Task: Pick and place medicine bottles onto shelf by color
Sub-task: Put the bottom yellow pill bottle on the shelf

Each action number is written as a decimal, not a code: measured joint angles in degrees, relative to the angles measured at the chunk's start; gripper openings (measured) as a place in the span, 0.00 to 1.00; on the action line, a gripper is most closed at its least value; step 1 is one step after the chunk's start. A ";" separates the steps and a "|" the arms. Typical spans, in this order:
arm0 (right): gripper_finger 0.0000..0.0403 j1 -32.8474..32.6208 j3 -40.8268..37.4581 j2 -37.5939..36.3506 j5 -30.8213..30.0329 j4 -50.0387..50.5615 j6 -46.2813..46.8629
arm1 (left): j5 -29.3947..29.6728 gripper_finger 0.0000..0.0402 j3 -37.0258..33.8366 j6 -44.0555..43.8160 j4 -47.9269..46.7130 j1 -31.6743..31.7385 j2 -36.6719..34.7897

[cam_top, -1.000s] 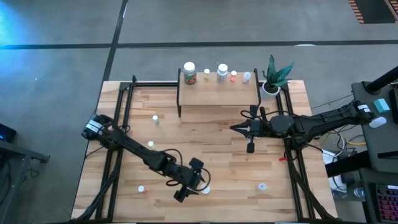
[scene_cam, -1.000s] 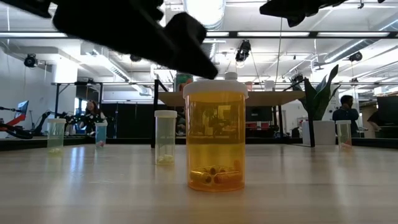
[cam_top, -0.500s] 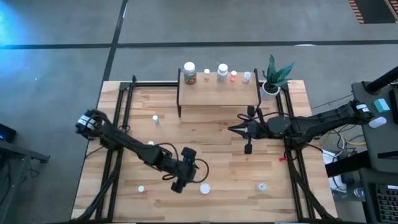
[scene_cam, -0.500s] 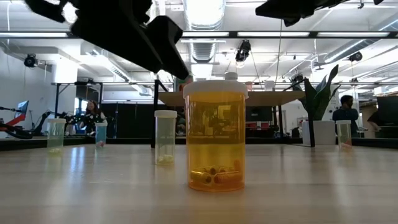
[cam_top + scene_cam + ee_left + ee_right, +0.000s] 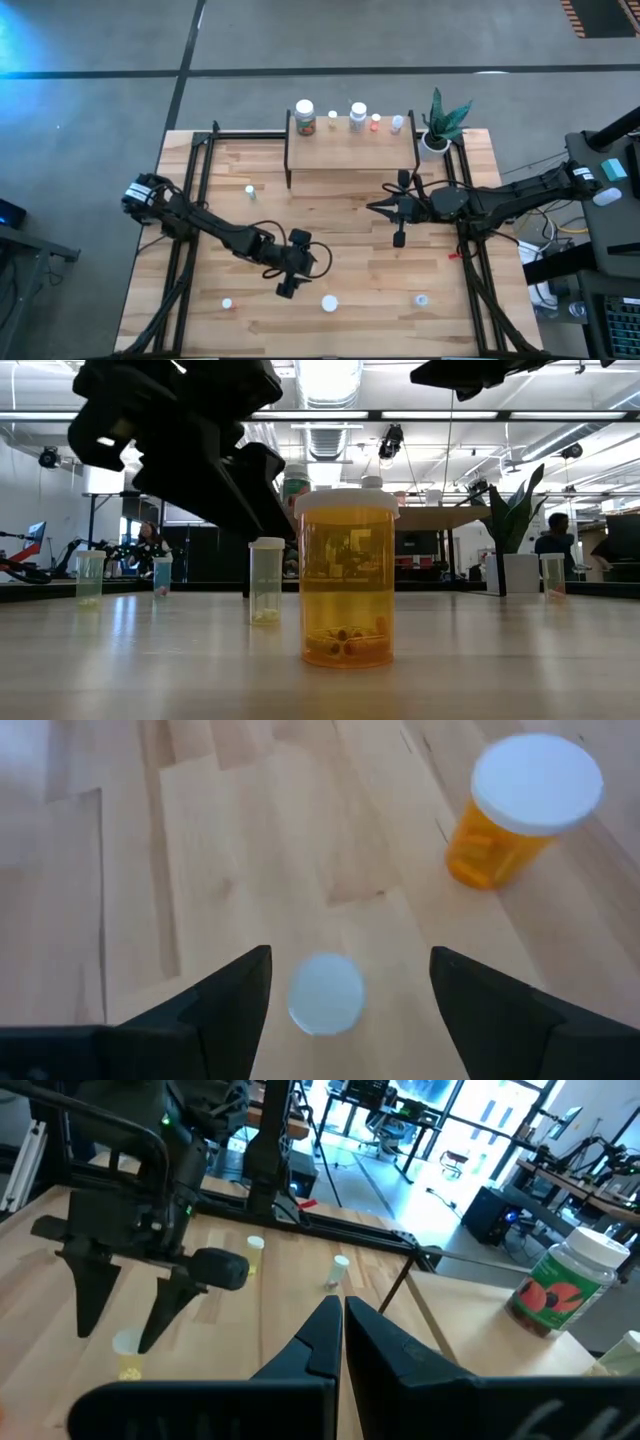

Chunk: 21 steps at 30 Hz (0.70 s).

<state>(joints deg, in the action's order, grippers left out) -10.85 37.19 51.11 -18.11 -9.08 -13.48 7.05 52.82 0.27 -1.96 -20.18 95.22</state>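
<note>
My left gripper (image 5: 285, 291) hangs open over the table's near middle, pointing down at a slant. A small clear vial with a white cap (image 5: 325, 993) stands on the table below and between its fingertips, untouched; it also shows in the low view (image 5: 266, 580). An orange medicine bottle (image 5: 329, 302) with a white cap stands to the right of it (image 5: 520, 810). The shelf (image 5: 352, 150) at the far edge carries several bottles (image 5: 305, 115). My right gripper (image 5: 377, 207) is shut, level and empty in the air before the shelf.
Small vials (image 5: 250, 190) stand at the near left (image 5: 227, 302), near right (image 5: 421, 298) and left of the shelf. A white pot with a green plant (image 5: 437, 128) sits at the shelf's right. Bare planks lie between the two arms.
My left gripper has drawn back from beside the orange bottle, going toward the table's left and far edges, a little down, and has turned somewhat. It now hangs over the small vial, still open. The orange bottle has stayed where it was.
</note>
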 joint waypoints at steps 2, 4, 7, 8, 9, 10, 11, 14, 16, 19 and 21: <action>0.02 0.00 0.00 0.00 0.00 -0.14 -0.04 | 0.17 0.61 -0.04 0.09 0.01 0.00 0.36; 0.02 0.00 0.00 0.00 0.00 -0.27 -0.04 | 0.15 0.58 -0.06 0.30 0.06 0.24 0.85; 0.02 0.00 0.00 0.00 0.00 -0.31 -0.04 | 0.24 0.51 -0.41 0.49 0.16 0.47 1.10; 0.02 0.00 0.00 0.00 0.00 -0.33 -0.04 | 0.31 0.49 -0.64 0.59 0.45 0.48 1.22; 0.02 0.00 0.00 0.00 0.00 -0.41 -0.06 | 0.37 0.46 -0.83 0.62 0.53 0.54 1.36; 0.02 0.00 0.00 0.00 0.00 -0.48 -0.06 | 0.37 0.44 -1.11 0.62 0.71 0.59 1.40; 0.02 0.00 0.00 0.00 0.00 -0.50 -0.12 | 0.37 0.41 -1.34 0.64 1.13 0.61 1.42; 0.02 0.00 0.00 0.00 0.02 -0.61 -0.26 | 0.36 0.35 -1.68 1.05 2.87 0.62 1.42; 0.02 0.00 0.00 0.00 0.02 -0.63 -0.26 | 0.35 0.31 -1.79 1.61 2.80 0.61 1.42; 0.02 0.00 0.00 0.00 0.01 -0.63 -0.24 | 0.35 0.27 -1.48 1.68 2.87 0.70 1.33; 0.02 0.00 0.00 0.00 0.01 -0.63 -0.25 | 0.35 0.26 -1.41 1.84 2.68 0.73 0.58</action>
<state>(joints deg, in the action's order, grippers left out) -10.85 37.19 51.11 -18.10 -9.72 -13.73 7.40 51.41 2.11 0.73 -19.45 95.80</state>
